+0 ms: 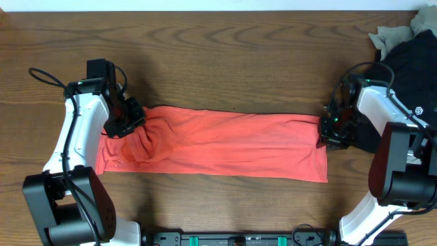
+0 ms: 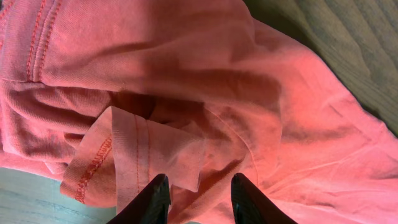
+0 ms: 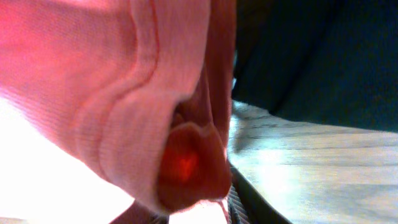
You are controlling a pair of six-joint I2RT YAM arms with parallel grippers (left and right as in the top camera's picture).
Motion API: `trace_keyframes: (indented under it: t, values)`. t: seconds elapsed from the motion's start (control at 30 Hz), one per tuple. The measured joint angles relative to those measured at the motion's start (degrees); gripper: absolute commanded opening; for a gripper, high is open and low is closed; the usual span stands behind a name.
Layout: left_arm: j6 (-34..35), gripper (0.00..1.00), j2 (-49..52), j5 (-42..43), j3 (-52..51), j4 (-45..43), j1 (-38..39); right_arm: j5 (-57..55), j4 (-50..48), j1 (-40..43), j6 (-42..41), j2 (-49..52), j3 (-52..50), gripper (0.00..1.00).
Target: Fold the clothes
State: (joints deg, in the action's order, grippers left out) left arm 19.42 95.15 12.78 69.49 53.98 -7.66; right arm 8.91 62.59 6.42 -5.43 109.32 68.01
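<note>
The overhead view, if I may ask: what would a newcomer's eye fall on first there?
First the coral-red T-shirt, folded into a long band across the middle of the wooden table. The left gripper sits at its left end, the right gripper at its right end. A dark garment lies heaped in the top right corner.

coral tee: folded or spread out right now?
Folded. The coral T-shirt lies as one long narrow band across the table, no sleeves or lettering showing overhead; its end near the left gripper is bunched.
</note>
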Motion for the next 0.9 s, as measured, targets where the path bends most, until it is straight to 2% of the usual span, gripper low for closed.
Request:
trace_keyframes:
  t: [0.57,0.77,0.9]
  values:
    - [-0.17,0.4,0.0,0.0,0.0,0.0,0.0,-1.44,-1.64,0.0,-0.13,0.0,2.19,0.29]
    - [-0.17,0.4,0.0,0.0,0.0,-0.02,0.0,-1.57,-2.1,0.0,-0.11,0.0,2.03,0.03]
    - [-0.17,0.4,0.0,0.0,0.0,-0.17,0.0,-1.46,0.92,0.0,-0.22,0.0,2.01,0.01]
